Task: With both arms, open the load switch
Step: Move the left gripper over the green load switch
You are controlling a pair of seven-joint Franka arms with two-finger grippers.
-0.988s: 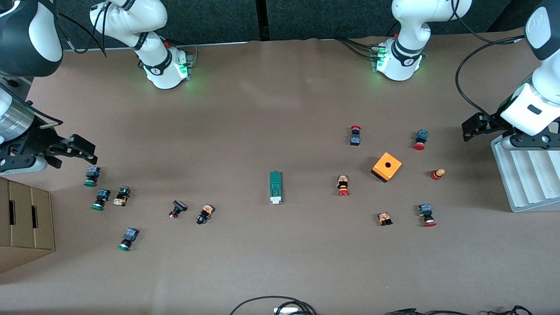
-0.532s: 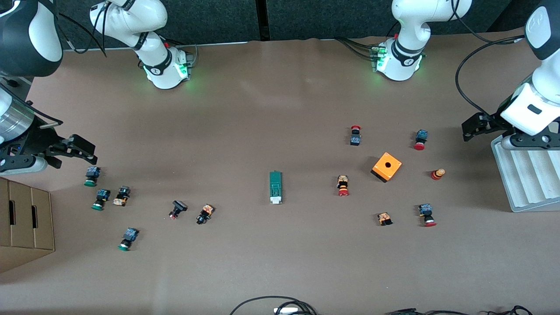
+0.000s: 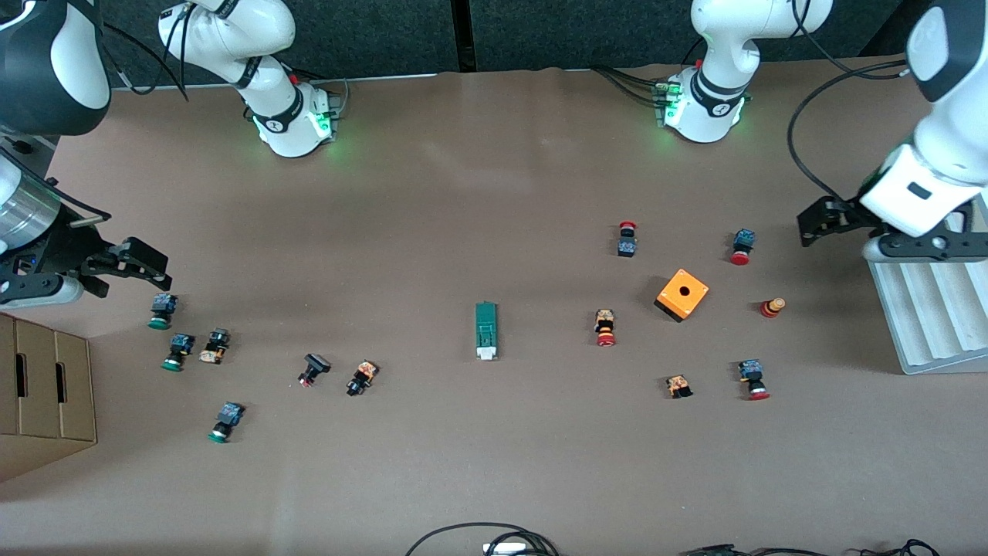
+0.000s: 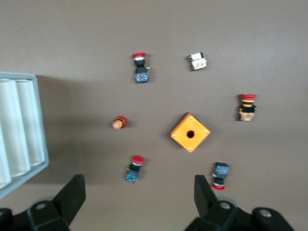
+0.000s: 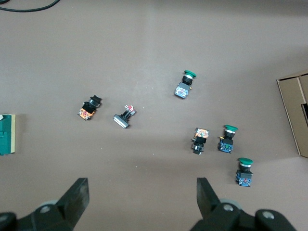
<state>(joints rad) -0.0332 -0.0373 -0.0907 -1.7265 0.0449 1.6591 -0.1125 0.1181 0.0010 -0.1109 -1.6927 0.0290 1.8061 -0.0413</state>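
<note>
Brown table [image 3: 494, 201] | load switch [image 3: 485, 330] lies mid-table, untouched | left gripper [image 3: 820, 222] wide apart, over the table near the tray [image 3: 926, 309] | right gripper [image 3: 127, 266] wide apart, empty | step: approach | next: both reach the switch

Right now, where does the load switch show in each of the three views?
Front view: the load switch lies mid-table, white end toward the camera.
Left wrist view: not in it.
Right wrist view: only one long side of it shows, cut off at the picture's edge.
Shared landmark: the black-and-orange button beside the switch toward the right arm's end, also in the right wrist view.
</note>
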